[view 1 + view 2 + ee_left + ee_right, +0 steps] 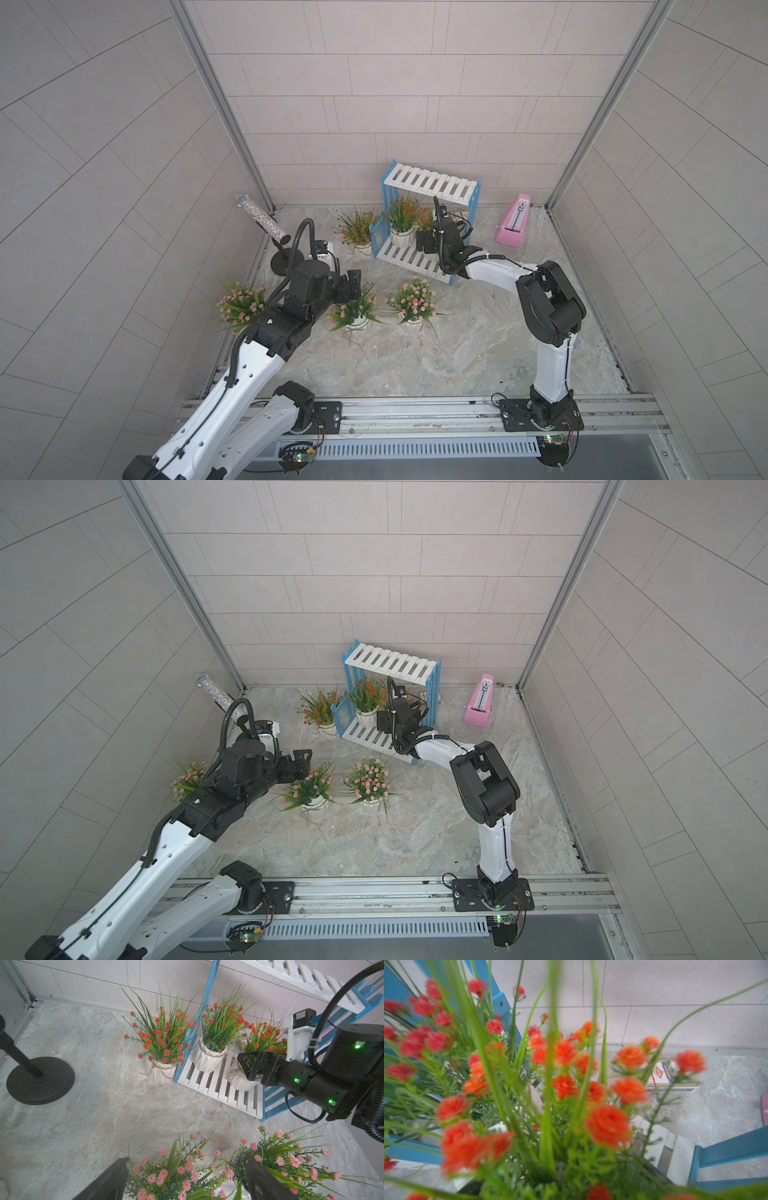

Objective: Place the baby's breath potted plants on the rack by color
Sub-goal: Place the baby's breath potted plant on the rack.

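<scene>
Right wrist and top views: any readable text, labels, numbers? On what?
No text is legible.
Flat box: red emblem and print, too blurred to read.
White wrist-camera mount: dark lettering, too small to read.
Pink metronome: scale marks, too small to read.

No legible text. Printed box: red emblem, lettering too blurred to read.

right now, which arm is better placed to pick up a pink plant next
Left. The open left gripper straddles the flowers of the middle pink plant on the table. The right gripper is busy at an orange plant on the lower shelf of the rack, farther from the pink ones.
</scene>
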{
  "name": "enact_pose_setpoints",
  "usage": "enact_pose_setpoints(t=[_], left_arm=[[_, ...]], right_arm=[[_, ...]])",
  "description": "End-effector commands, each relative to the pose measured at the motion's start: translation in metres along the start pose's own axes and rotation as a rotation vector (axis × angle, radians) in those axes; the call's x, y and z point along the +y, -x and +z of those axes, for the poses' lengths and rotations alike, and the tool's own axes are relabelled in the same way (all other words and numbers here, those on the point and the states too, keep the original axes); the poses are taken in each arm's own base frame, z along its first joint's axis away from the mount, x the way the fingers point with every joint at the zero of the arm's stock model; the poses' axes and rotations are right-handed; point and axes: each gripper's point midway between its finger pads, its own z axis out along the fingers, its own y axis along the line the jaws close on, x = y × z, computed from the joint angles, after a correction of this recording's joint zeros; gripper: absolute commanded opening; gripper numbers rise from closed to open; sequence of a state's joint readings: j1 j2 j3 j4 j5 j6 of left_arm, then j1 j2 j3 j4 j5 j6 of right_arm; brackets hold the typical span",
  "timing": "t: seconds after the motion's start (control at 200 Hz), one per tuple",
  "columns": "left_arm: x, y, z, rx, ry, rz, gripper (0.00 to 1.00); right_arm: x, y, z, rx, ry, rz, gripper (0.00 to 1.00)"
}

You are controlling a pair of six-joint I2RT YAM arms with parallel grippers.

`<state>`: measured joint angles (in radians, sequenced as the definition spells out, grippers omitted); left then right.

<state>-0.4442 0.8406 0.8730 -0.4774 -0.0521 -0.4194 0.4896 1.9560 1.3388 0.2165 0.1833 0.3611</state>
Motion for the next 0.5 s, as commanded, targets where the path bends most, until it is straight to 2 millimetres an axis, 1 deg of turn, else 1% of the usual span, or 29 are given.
enact_pose_setpoints(t=[0.0, 0.095, 0.175, 0.26, 0.345, 0.405, 0.495], left_arm=[[-0.010, 0.023, -0.005, -0.070, -0.040, -0.021, 0.92], [-0.014, 0.025, -0.005, -0.081, -0.062, -0.016, 0.92], [-0.016, 0.027, -0.002, -0.087, -0.071, -0.014, 0.93], [-0.017, 0.027, 0.001, -0.084, -0.074, -0.013, 0.93], [-0.019, 0.026, 0.005, -0.076, -0.078, -0.013, 0.93], [-0.019, 0.027, 0.005, -0.079, -0.081, -0.015, 0.92], [-0.019, 0.026, 0.008, -0.071, -0.078, -0.010, 0.92]], right_arm=[[0.022, 0.046, -0.010, -0.170, 0.100, -0.016, 0.99], [0.033, 0.039, -0.008, -0.181, 0.211, -0.055, 0.99], [0.030, 0.033, -0.005, -0.152, 0.242, -0.066, 0.99], [0.025, 0.028, -0.002, -0.130, 0.225, -0.074, 0.99], [0.028, 0.023, -0.001, -0.110, 0.237, -0.090, 0.99], [0.025, 0.019, -0.001, -0.089, 0.221, -0.088, 0.99], [0.021, 0.019, -0.006, -0.091, 0.212, -0.075, 0.99]])
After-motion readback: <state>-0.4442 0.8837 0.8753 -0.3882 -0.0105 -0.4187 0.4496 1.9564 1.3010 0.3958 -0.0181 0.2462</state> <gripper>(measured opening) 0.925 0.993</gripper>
